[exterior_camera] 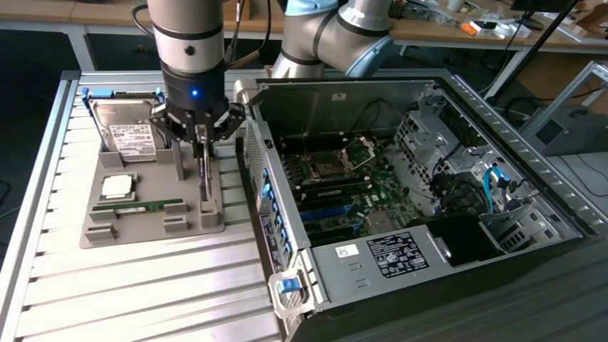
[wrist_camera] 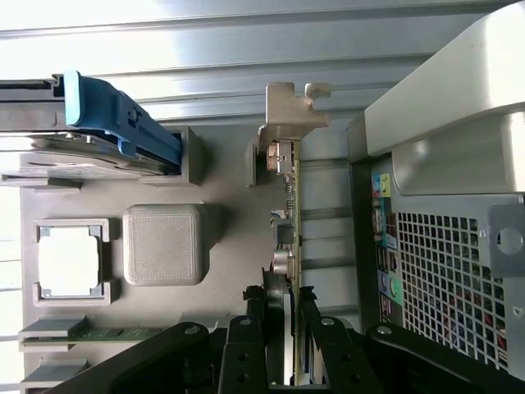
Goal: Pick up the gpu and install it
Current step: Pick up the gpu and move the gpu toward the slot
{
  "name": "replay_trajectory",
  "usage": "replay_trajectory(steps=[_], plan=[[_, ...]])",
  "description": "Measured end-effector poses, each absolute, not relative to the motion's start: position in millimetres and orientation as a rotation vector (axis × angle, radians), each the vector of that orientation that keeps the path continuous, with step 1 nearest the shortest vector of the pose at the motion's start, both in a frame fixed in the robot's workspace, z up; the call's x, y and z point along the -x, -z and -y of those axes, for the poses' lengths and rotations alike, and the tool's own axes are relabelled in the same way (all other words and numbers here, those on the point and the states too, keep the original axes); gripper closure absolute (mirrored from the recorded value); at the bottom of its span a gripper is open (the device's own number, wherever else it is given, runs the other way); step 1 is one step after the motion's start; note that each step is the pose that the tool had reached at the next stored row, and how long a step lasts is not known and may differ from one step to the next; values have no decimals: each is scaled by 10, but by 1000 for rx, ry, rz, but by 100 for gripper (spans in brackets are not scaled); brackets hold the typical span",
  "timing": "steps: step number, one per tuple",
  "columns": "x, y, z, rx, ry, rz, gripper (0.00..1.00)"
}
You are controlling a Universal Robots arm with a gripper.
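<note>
Currently gripper [wrist_camera: 283, 328] jaws narrow, pinching gpu [wrist_camera: 291, 197] by upper edge; card upright in tray [exterior_camera: 142, 229]. Likely light, stiff, fragile: grip board edge, not components.

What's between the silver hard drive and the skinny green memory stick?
A square silvery processor chip, seated in its pocket on the grey tray. Both views show it.
</note>
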State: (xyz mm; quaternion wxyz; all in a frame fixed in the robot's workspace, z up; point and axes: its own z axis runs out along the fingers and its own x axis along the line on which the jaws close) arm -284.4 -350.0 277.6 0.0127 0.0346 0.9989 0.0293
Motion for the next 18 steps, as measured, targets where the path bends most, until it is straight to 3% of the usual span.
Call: replay_trajectory(steps=[18], plan=[[2844, -2821, 3500, -108, -96, -3113, 73]])
